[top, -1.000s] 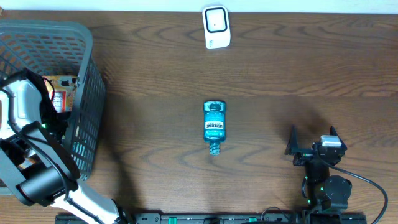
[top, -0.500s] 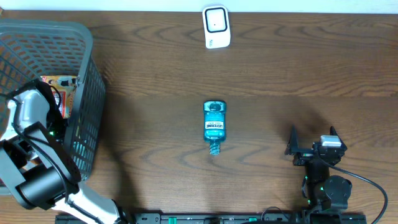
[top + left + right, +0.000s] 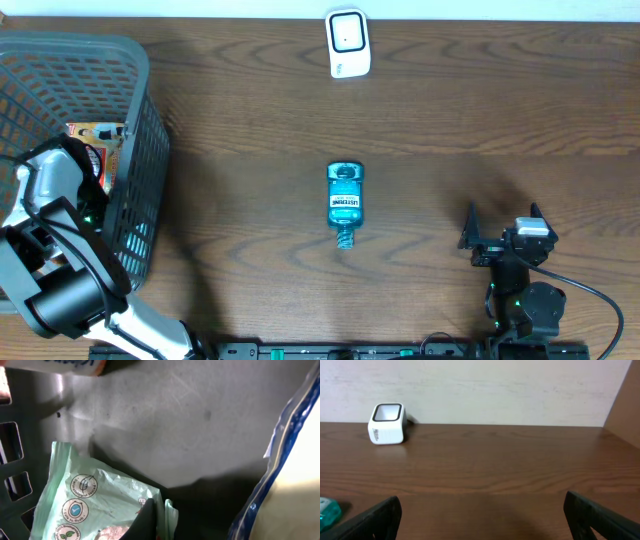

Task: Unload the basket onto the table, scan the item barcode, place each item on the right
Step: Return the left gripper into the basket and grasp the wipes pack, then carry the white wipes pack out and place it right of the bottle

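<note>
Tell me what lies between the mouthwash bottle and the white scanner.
Nothing. In the overhead view, only bare wooden table separates the mouthwash bottle from the white scanner.

The left arm (image 3: pixel 52 262), lower left overhead, wears a white rounded shell over black joints, with a green light. The right arm (image 3: pixel 522 300), lower right, is black with a pale top block, green lights and a looping cable (image 3: pixel 598 297); the right gripper (image 3: pixel 503 218) has pointed black fingers (image 3: pixel 377 517).
</note>
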Robot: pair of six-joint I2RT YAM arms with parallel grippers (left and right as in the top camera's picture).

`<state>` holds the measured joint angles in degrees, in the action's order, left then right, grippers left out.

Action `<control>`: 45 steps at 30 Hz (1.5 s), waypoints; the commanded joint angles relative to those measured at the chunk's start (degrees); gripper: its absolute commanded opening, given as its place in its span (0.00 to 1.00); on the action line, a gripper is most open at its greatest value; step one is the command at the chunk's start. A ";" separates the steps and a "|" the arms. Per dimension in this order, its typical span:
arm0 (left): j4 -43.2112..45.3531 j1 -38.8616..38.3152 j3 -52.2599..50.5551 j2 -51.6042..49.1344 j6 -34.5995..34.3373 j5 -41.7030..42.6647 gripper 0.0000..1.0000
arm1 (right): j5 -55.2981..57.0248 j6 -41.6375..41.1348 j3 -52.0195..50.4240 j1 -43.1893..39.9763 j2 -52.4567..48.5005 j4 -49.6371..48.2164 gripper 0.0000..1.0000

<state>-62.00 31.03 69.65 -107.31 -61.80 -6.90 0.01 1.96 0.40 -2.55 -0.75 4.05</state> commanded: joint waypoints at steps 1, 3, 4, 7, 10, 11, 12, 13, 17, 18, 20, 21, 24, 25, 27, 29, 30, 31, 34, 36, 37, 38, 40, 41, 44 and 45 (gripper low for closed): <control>-1.62 -0.07 0.61 -0.70 0.81 3.06 0.08 | 0.52 0.46 -0.09 0.02 -0.02 0.22 0.99; -3.26 -0.07 3.13 0.72 2.32 3.08 0.07 | 0.52 0.46 -0.09 0.02 -0.02 0.22 0.99; -3.96 -0.07 4.46 1.62 3.10 3.06 0.07 | 0.52 0.46 -0.09 0.02 -0.02 0.22 0.99; -6.58 -0.09 9.11 5.75 4.37 3.06 0.07 | 0.52 0.46 -0.09 0.02 -0.02 0.22 0.99; -9.05 -0.09 13.73 11.17 4.35 3.08 0.08 | 0.52 0.46 -0.09 0.02 -0.02 0.22 0.99; -9.62 -0.09 15.74 14.71 4.35 3.10 0.07 | 0.52 0.46 -0.09 0.02 -0.02 0.22 0.99; -9.75 -0.09 16.83 16.94 4.35 3.08 0.07 | 0.52 0.46 -0.09 0.02 -0.02 0.22 0.99; -9.77 -0.09 17.86 19.28 4.35 3.06 0.07 | 0.52 0.46 -0.09 0.02 -0.02 0.22 0.99; -7.08 -0.09 21.00 30.75 4.33 2.75 0.07 | 0.52 0.46 -0.09 0.02 -0.02 0.22 0.99; -5.66 -0.09 21.14 33.55 4.35 2.58 0.07 | 0.52 0.46 -0.09 0.02 -0.02 0.22 0.99; -2.56 -0.09 21.14 39.36 4.35 2.49 0.07 | 0.52 0.46 -0.09 0.02 -0.02 0.24 0.99; -1.20 -0.15 21.14 42.27 4.35 2.54 0.07 | 0.52 0.46 -0.09 0.02 -0.02 0.24 0.99; 1.22 -0.96 21.14 49.03 4.37 3.58 0.07 | 0.52 0.46 -0.09 0.02 -0.02 0.22 0.99; 1.75 -1.46 21.14 51.06 4.37 4.57 0.07 | 0.52 0.46 -0.09 0.02 -0.02 0.22 0.99; 2.34 -2.67 21.14 54.36 4.42 7.34 0.08 | 0.52 0.46 -0.09 0.02 -0.02 0.22 0.99; 2.91 -4.04 21.11 56.70 5.64 11.47 0.07 | 0.52 0.46 -0.09 0.02 -0.02 0.22 0.99; 3.19 -4.83 21.11 57.55 6.38 14.16 0.07 | 0.52 0.46 -0.09 0.02 -0.02 0.22 0.99; 3.30 -5.62 21.11 58.12 7.30 17.11 0.07 | 0.52 0.46 -0.09 0.02 -0.02 0.22 0.99; 3.89 -8.07 20.92 58.34 12.57 27.69 0.07 | 0.52 0.46 -0.09 0.02 -0.02 0.22 0.99; 4.74 -10.27 20.00 58.01 18.05 35.26 0.07 | 0.52 0.46 -0.09 0.02 -0.02 0.22 0.99; 4.92 -11.28 19.65 57.88 20.09 37.20 0.07 | 0.52 0.46 -0.09 0.02 -0.02 0.22 0.99; 5.01 -12.85 19.19 57.51 23.47 39.34 0.07 | 0.52 0.46 -0.09 0.02 -0.02 0.22 0.99; 5.11 -16.72 18.34 56.70 29.33 41.00 0.07 | 0.52 0.46 -0.09 0.02 -0.02 0.22 0.99; 5.27 -20.13 17.81 56.08 31.95 41.00 0.08 | 0.52 0.46 -0.09 0.02 -0.02 0.22 0.99; 5.79 -26.47 17.22 54.90 35.80 40.98 0.07 | 0.52 0.46 -0.09 0.02 -0.02 0.22 0.99; 6.05 -28.65 16.96 54.47 36.94 40.98 0.07 | 0.52 0.46 -0.09 0.02 -0.02 0.22 0.99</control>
<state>-56.75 8.38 87.29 -51.55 -33.76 30.72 0.01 1.96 0.40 -2.55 -0.75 4.05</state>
